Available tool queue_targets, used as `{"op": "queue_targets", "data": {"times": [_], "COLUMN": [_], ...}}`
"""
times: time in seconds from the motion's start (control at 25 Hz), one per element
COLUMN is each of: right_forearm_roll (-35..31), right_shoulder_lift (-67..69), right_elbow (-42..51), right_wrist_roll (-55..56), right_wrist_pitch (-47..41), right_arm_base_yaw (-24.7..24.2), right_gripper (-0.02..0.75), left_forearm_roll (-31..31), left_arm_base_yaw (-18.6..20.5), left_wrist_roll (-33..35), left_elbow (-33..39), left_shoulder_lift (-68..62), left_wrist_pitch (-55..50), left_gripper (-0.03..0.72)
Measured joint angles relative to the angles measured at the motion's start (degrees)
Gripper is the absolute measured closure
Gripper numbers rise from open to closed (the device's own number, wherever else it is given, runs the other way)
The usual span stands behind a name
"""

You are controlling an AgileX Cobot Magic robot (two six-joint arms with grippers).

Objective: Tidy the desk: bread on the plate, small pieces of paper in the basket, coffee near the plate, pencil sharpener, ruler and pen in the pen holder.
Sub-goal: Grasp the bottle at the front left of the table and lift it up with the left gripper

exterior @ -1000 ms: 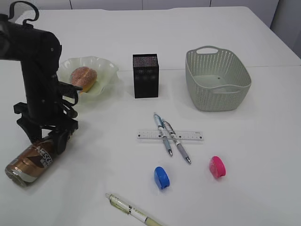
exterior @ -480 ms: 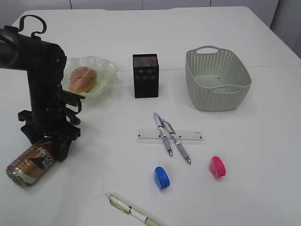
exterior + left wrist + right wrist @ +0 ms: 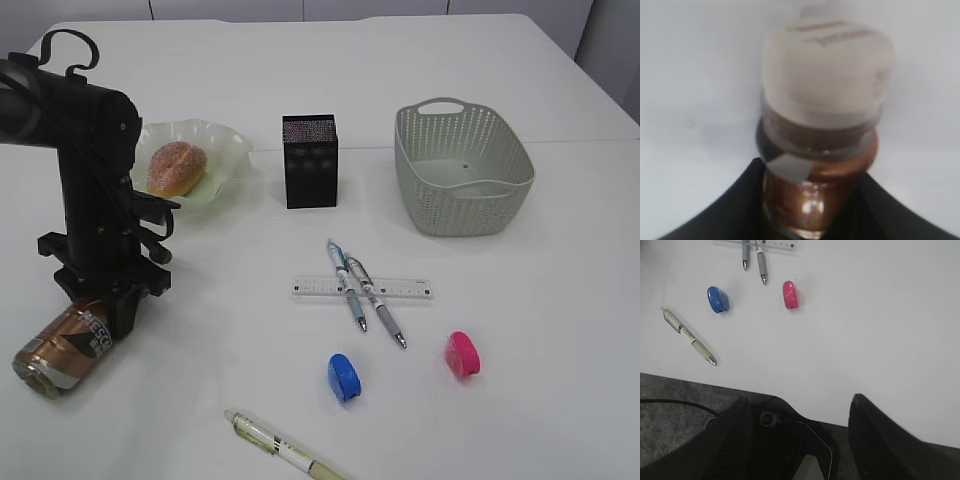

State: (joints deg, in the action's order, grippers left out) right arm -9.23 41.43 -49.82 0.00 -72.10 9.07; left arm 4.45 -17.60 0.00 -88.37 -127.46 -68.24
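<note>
Down at the lower left of the frame, your left gripper (image 3: pixel 100 308) straddles the toppled coffee can (image 3: pixel 62 345), its fingers (image 3: pixel 740 205) flanking the brown neck, grip not confirmable.

Left gripper (image 3: pixel 98 308) lowered onto the coffee can (image 3: pixel 62 346) since a second ago, wrist shifted slightly toward 3 o'clock over the first half second, then barely moved. Fingers, earlier poised just above the can's 1 o'clock end, now down around it, one on each side; in the left wrist view, dark fingers (image 3: pixel 720 215) flanking the brown body below the pale cap. Contact not certain from these views. Arm's upper link lowered slightly, exposing more of the bread (image 3: pixel 176 167) and the plate (image 3: pixel 228 150). Can itself nudged a touch, label turned slightly.
</note>
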Motion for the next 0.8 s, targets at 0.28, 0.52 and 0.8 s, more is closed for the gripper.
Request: {"op": "queue_targets", "data": {"times": [0.28, 0.52, 0.8], "right_forearm_roll": [0.1, 0.1, 0.1], "right_shoulder_lift": [0.0, 0.0, 0.0], "right_elbow": [0.0, 0.0, 0.0], "right_wrist_roll": [0.3, 1.1, 3.1], "right_wrist_pitch": [0.0, 0.0, 0.0], "right_arm_base_yaw": [0.0, 0.0, 0.0], "right_gripper": [0.258, 0.258, 0.258], "left_forearm_roll": [-0.4, -4.4, -6.9], "left_arm_base_yaw": [0.0, 0.0, 0.0], "left_wrist_roll": [0.0, 0.0, 0.0], "left_elbow": [-0.1, 0.2, 2.6], "left_shoulder_lift": [0.0, 3.4, 15.6], "left_wrist_pitch": [0.0, 2.8, 11.2], "left_gripper": [0.401, 0.404, 0.405]}}
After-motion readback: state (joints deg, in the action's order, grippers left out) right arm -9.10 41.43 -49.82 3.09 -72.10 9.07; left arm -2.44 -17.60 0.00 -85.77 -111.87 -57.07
